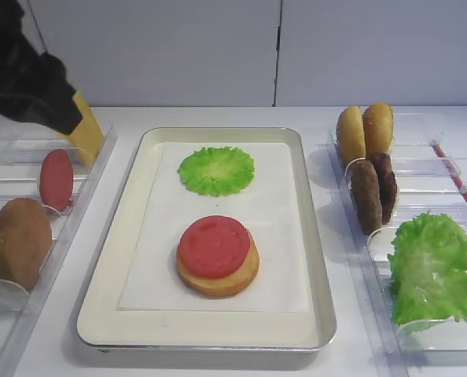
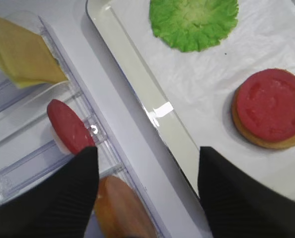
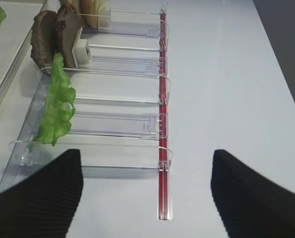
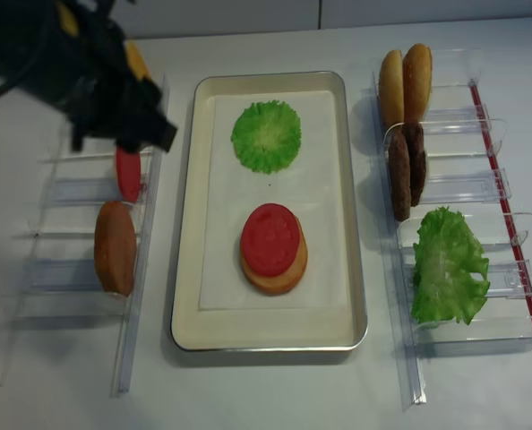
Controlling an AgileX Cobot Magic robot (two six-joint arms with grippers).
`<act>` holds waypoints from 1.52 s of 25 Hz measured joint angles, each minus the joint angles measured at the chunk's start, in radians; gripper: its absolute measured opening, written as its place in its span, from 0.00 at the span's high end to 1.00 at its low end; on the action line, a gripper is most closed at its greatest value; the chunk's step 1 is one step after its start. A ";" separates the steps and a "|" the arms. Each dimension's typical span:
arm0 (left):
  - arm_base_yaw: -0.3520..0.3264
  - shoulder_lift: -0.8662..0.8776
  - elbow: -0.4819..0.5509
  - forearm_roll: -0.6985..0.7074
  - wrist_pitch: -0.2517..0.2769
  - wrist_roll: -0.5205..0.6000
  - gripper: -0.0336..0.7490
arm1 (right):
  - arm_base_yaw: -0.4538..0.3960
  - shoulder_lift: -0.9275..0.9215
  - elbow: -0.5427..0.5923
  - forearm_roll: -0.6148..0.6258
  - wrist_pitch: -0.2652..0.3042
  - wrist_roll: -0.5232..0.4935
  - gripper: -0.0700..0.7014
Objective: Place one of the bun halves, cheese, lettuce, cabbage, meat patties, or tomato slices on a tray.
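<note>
From the left, my left gripper (image 2: 145, 191) hung with jaws partly open and empty over the left rack (image 1: 29, 236), above a tomato slice (image 2: 69, 126) standing beside a bun half (image 2: 122, 206). I worried a descent could nudge that bun or the tray (image 1: 123, 236) rim. On the tray, tomato (image 1: 214, 246) already topped a bun. My right gripper (image 3: 147, 198) was also open.

Bare paper on the tray (image 1: 218, 334) lies open beside the stacked tomato slice (image 1: 214, 245); clear racks (image 1: 422, 345) flank both sides.
</note>
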 joint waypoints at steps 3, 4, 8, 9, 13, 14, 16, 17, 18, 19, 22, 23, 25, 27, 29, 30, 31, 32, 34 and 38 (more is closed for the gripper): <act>0.000 -0.129 0.097 -0.001 -0.010 0.000 0.42 | 0.000 0.000 0.000 0.000 0.000 0.000 0.20; 0.000 -0.176 0.132 -0.001 -0.012 0.000 0.42 | 0.000 0.000 0.000 0.000 0.000 0.000 0.20; 0.000 -0.351 0.249 -0.001 -0.019 0.000 0.42 | 0.000 0.000 0.000 0.000 0.000 0.000 0.20; 0.000 -0.399 0.278 -0.001 -0.019 0.000 0.42 | 0.000 0.000 0.000 0.000 0.000 0.000 0.20; 0.000 -0.596 0.388 -0.001 0.001 0.000 0.42 | 0.000 0.000 0.000 0.000 0.000 0.007 0.20; 0.000 -0.649 0.416 -0.001 0.003 0.000 0.42 | 0.000 0.000 0.000 0.000 0.000 0.007 0.20; 0.000 -0.746 0.468 -0.001 0.010 -0.005 0.42 | 0.000 0.000 0.000 0.000 0.000 0.007 0.20; 0.000 -0.795 0.495 -0.001 0.012 -0.018 0.42 | 0.000 0.000 0.000 0.000 0.000 0.007 0.20; 0.000 -0.841 0.517 -0.001 0.014 -0.030 0.42 | 0.000 0.000 0.000 0.000 0.000 0.007 0.20; 0.000 -0.876 0.542 -0.001 0.021 -0.037 0.42 | 0.000 0.000 0.000 0.000 0.000 0.007 0.20; 0.000 -0.975 0.603 -0.001 0.041 -0.054 0.42 | 0.000 0.000 0.000 0.000 0.000 0.007 0.20; 0.000 -1.004 0.623 -0.001 0.054 -0.062 0.42 | 0.000 0.000 0.000 0.000 0.000 0.007 0.20; 0.000 -1.055 0.655 -0.001 0.081 -0.082 0.42 | 0.000 0.000 0.000 0.000 0.000 0.007 0.20; 0.000 -1.100 0.693 -0.001 0.105 -0.092 0.42 | 0.000 0.000 0.000 0.000 0.000 0.010 0.20; 0.000 -1.148 0.729 -0.001 0.128 -0.096 0.42 | 0.000 0.000 0.000 0.000 0.000 0.008 0.20; 0.000 -1.177 0.745 -0.002 0.137 -0.100 0.42 | 0.000 0.000 0.000 0.000 0.000 0.008 0.20; 0.000 -1.207 0.752 -0.002 0.141 -0.102 0.42 | 0.000 0.000 0.000 0.000 0.000 0.008 0.20; 0.000 -1.237 0.752 -0.002 0.142 -0.102 0.42 | 0.000 0.000 0.000 0.000 0.000 0.008 0.20; 0.000 -1.292 0.752 -0.002 0.144 -0.104 0.42 | 0.000 0.000 0.000 0.000 0.000 0.008 0.20; 0.000 -1.320 0.754 0.000 0.148 -0.110 0.42 | 0.000 0.000 0.000 0.000 0.000 0.008 0.20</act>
